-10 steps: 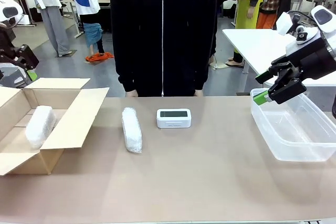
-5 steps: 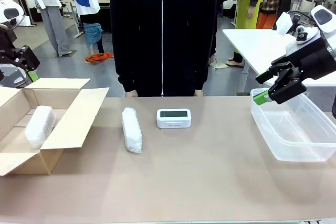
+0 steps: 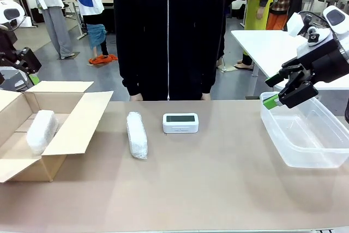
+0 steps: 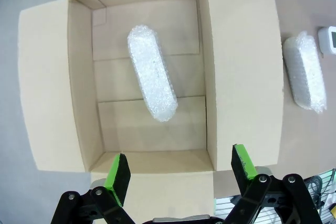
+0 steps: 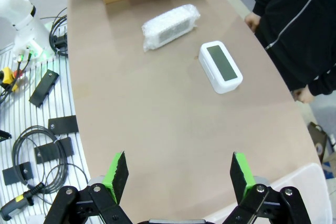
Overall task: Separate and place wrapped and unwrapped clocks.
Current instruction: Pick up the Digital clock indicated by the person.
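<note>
One bubble-wrapped clock (image 3: 42,131) lies inside the open cardboard box (image 3: 82,118) at the left; from above this bundle (image 4: 152,72) lies diagonally on the box floor (image 4: 84,77). A second wrapped clock (image 3: 137,135) (image 5: 171,26) lies on the table left of centre. Beside it sits the bare white clock (image 3: 180,123) (image 5: 220,66) with its grey display. My left gripper (image 4: 180,165) hangs open high above the box, nothing between its fingers. My right gripper (image 3: 281,97) (image 5: 178,170) is open and empty above the clear bin's far-left corner.
A clear plastic bin (image 3: 305,135) stands at the table's right end. A person in a black zip jacket (image 3: 169,36) stands at the far edge, hands behind the table rim. Cables and black parts (image 5: 42,150) lie off the table's near side.
My left arm has not moved at the far left. The right arm, the clocks, the box and the bin have not moved.
</note>
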`<state>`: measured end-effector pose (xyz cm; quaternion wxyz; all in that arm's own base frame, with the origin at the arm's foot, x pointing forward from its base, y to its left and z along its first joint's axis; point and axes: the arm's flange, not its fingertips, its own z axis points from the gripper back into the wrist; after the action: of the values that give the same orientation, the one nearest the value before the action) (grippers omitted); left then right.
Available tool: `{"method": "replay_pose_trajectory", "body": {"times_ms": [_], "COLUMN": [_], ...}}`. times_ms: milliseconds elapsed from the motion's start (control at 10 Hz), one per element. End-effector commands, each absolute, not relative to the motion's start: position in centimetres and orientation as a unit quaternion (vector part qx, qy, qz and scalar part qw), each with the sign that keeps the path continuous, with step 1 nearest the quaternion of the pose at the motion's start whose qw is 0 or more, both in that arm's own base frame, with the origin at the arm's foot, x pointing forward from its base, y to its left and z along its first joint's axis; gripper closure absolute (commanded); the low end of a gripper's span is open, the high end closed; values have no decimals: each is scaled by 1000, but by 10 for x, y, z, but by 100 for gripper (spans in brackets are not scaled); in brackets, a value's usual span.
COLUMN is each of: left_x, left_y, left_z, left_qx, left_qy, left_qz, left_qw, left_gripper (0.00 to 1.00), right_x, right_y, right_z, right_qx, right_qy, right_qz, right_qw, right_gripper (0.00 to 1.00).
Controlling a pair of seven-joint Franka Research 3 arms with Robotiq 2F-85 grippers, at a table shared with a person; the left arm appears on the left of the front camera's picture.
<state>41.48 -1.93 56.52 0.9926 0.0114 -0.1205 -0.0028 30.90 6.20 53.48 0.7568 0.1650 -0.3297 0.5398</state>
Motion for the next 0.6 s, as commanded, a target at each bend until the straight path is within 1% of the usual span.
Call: {"method": "replay_pose_trajectory", "body": {"times_ms": [0,200,300,400,500], "left_x": [416,415,411,399,385], "left_y": [-18,-19,-56,-84,-102], "left_z": [567,565,597,619,635], "left_qx": [12,11,-31,-74,-114], "left_qy": [-120,-120,-194,-228,-245], "left_qz": [-1,-3,-119,-206,-275], "left_qw": [993,993,973,949,922], "left_gripper": [0,0,0,0,0], "right_x": [313,313,313,313,313], "right_y": [63,63,63,63,63], "right_z": [533,533,533,533,533], "right_qx": [180,180,180,180,180], "right_qy": [-335,-335,-335,-335,-335], "right_qz": [545,545,545,545,545], "right_qw": [747,747,747,747,747], "right_gripper": [0,0,0,0,0]}}
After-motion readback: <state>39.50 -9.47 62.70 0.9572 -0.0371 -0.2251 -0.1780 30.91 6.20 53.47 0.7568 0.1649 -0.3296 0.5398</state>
